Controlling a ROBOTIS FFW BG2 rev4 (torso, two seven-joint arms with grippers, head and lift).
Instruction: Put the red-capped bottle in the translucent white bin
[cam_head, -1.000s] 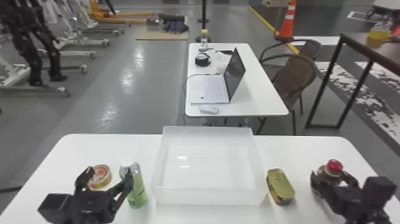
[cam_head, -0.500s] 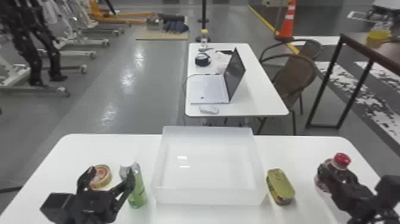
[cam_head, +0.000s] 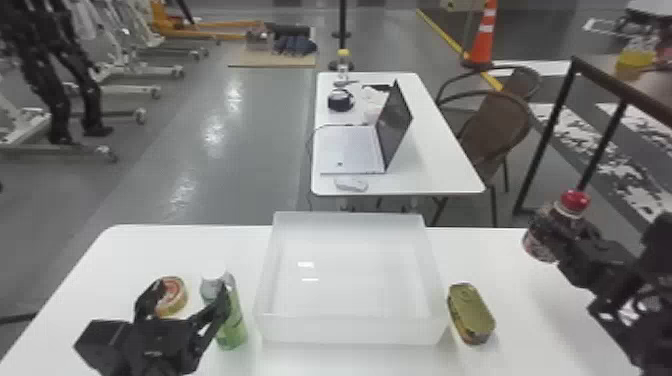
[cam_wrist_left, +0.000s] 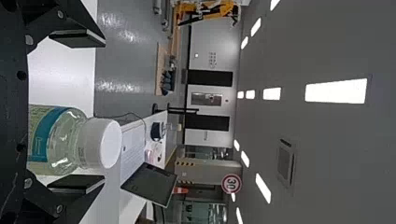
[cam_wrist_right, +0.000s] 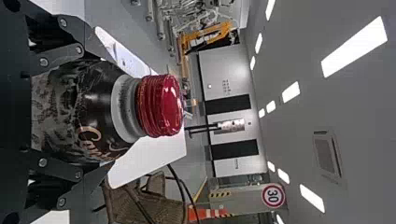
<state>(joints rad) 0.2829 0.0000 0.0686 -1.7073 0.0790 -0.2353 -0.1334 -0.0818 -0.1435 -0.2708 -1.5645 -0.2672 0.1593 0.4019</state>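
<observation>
At the right of the head view, my right gripper (cam_head: 562, 235) is shut on the red-capped bottle (cam_head: 540, 239), which is held above the table's right part, tilted a little. In the right wrist view the bottle (cam_wrist_right: 93, 112) sits between the two fingers of my right gripper (cam_wrist_right: 88, 112), its red cap facing out. The translucent white bin (cam_head: 350, 327) stands mid-table with nothing in it. My left gripper (cam_head: 187, 300) is parked open at the left, by a green bottle (cam_head: 232, 325). In the left wrist view the white-capped green bottle (cam_wrist_left: 56, 140) shows between the spread fingers of the left gripper (cam_wrist_left: 88, 112).
An oval gold tin (cam_head: 471, 312) lies just right of the bin, between it and the right arm. A round tin (cam_head: 172, 296) is on the left behind the left gripper. Beyond the work table (cam_head: 200, 242) stands another table with a laptop (cam_head: 352, 147).
The right gripper has raised the red-capped bottle off the table, up and away from the robot. The left arm has stayed nearly still, and bin and tins have not moved.
</observation>
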